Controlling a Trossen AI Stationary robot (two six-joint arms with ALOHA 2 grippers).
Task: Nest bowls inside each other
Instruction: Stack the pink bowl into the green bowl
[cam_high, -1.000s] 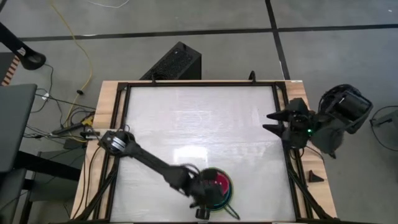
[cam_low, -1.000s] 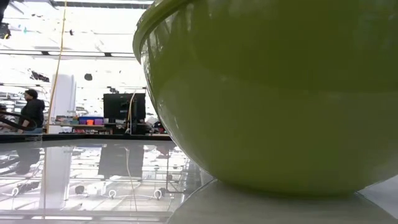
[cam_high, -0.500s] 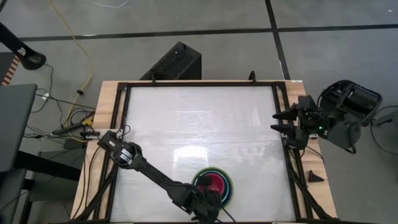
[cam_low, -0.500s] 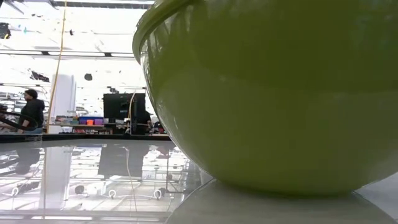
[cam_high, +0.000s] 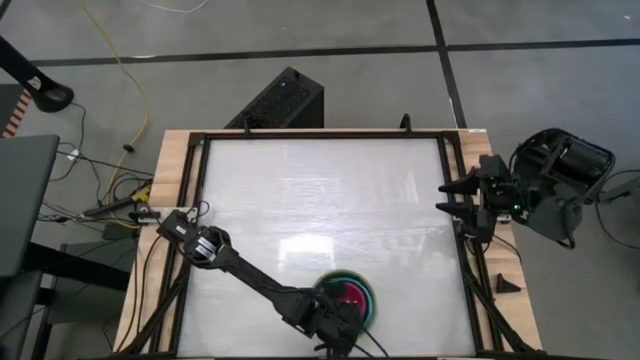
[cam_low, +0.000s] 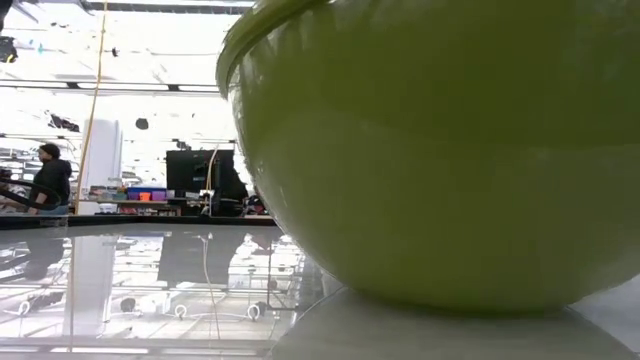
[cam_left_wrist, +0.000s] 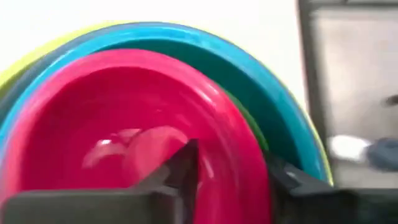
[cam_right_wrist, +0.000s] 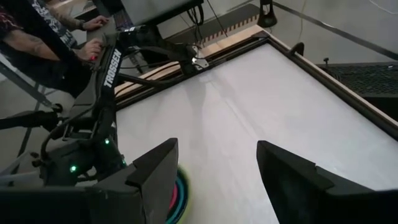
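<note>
The bowls stand nested in one stack (cam_high: 350, 297) near the table's near edge. The pink bowl (cam_left_wrist: 124, 118) is innermost. Around it show a sliver of small lime green (cam_left_wrist: 252, 121), teal (cam_left_wrist: 211, 59), light blue (cam_left_wrist: 186, 34) and the large lime green bowl (cam_low: 440, 150), whose base rests on the table. My left gripper (cam_left_wrist: 233, 171) comes at the stack's near side (cam_high: 340, 328), slanting down, its fingers apart astride the pink rim. My right gripper (cam_high: 450, 197) hangs open at the table's right edge, with nothing between its fingers (cam_right_wrist: 217, 168). My left gripper has one finger (cam_left_wrist: 186, 165) inside the pink bowl and the other (cam_left_wrist: 289, 183) outside its rim (cam_left_wrist: 245, 155), slanting down from the table's near side. I cannot tell whether either finger touches the rim. The pink bowl sits in the stack.
The white tabletop (cam_high: 320, 190) stretches bare from the stack to the far edge, framed by black rails (cam_high: 195, 200). A black box (cam_high: 280, 100) stands on the floor beyond the far edge. A small black wedge (cam_high: 508, 284) lies on the table's wooden right border. A person's arms (cam_right_wrist: 43, 37) show beyond the left side.
My left gripper has sunk and swung round toward the table's near edge, from over the stack's left part to its near side. My right arm has swung a little farther out over the table's right edge. The stack stays where it was.
</note>
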